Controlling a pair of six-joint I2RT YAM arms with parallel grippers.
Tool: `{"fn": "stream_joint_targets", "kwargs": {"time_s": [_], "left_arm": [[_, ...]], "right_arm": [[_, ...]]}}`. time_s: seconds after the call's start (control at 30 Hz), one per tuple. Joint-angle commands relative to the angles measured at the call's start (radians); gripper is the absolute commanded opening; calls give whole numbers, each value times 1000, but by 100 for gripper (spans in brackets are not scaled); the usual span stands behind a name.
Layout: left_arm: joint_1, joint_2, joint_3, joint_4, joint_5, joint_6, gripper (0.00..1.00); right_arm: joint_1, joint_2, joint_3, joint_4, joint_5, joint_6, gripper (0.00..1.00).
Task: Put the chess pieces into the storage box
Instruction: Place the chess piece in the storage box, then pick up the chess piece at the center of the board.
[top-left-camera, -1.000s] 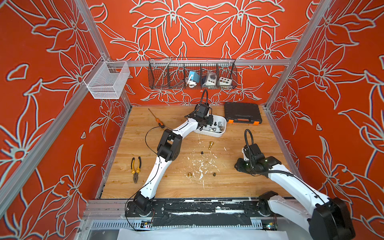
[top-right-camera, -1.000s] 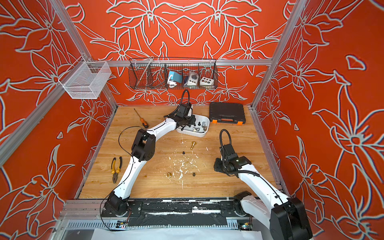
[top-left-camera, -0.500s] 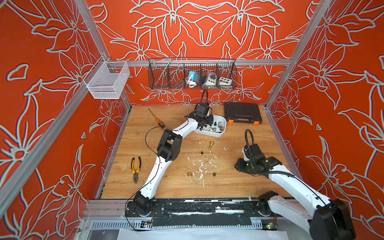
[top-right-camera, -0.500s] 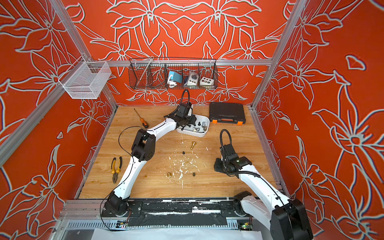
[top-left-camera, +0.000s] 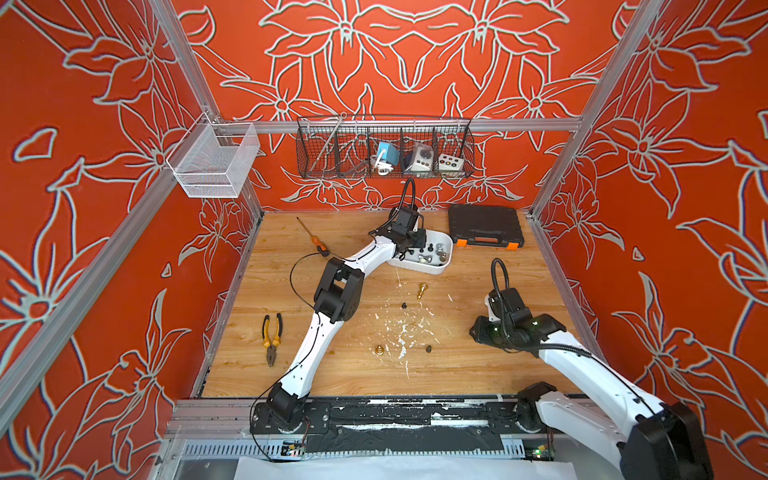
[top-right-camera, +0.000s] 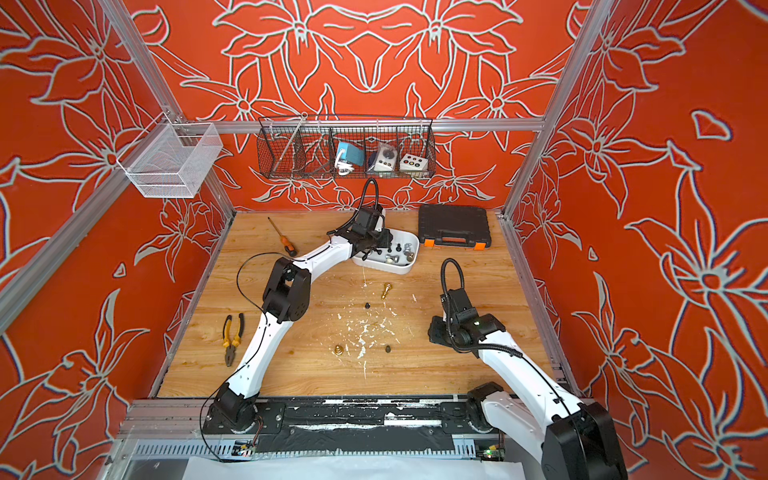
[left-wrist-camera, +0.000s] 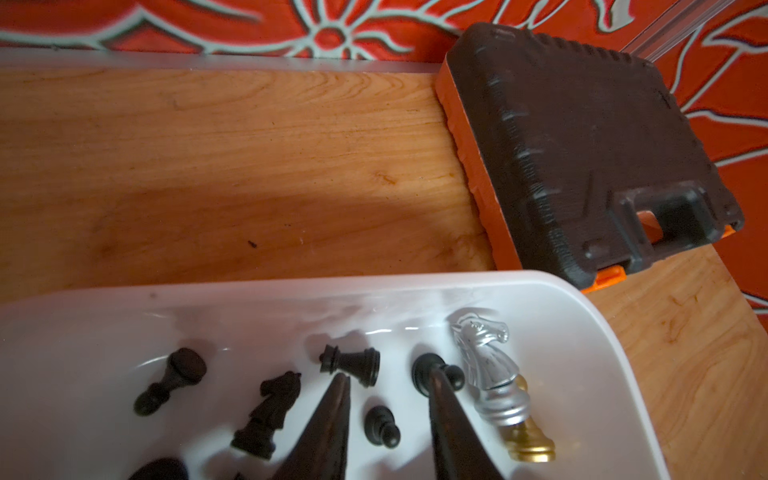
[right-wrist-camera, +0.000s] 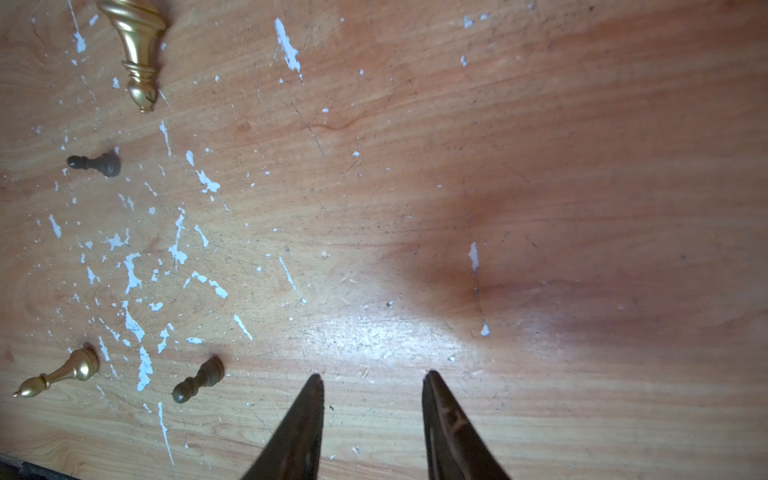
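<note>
Where the left arm (top-left-camera: 332, 299) is reached across to the far side of the table (top-left-camera: 457, 374), its jaws are held spread over the box (left-wrist-camera: 582, 316) with nothing pinched; a black pawn (left-wrist-camera: 381, 424) is seen lying on the box floor below the gap between them. More chess pieces are lying in the box, among them a silver knight (left-wrist-camera: 484, 357) resting over a gold piece (left-wrist-camera: 530, 442) and a black knight (left-wrist-camera: 270, 409). Four pieces are out on the table, nearer the arm bases than the box: a gold bishop (top-left-camera: 422, 289), a small black piece (top-left-camera: 404, 306), a second gold bishop (top-left-camera: 379, 350) and a second black pawn (top-left-camera: 428, 348), scattered among white flecks. The jaws of the right arm (top-left-camera: 582, 365) are held spread over bare wood to the right of these four, nothing being gripped. A black toolcase (top-left-camera: 484, 226) is set just beside the box.
</note>
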Motion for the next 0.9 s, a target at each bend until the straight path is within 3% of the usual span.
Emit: {"fn": "stream_joint_targets", "kwargs": {"time_s": [0.0,0.4,0.87], "left_arm": [[4,-87,16,-9,-7,21,33],[1,-332,-219,16,4,72,36],[1,-709,-676,143,-8,92,37]], "right_arm": [[-5,-15,0,-35,15,10,41],[-3,-13,36,-63,9,-25,41],[45,64,125,-68,-32,-58,41]]}}
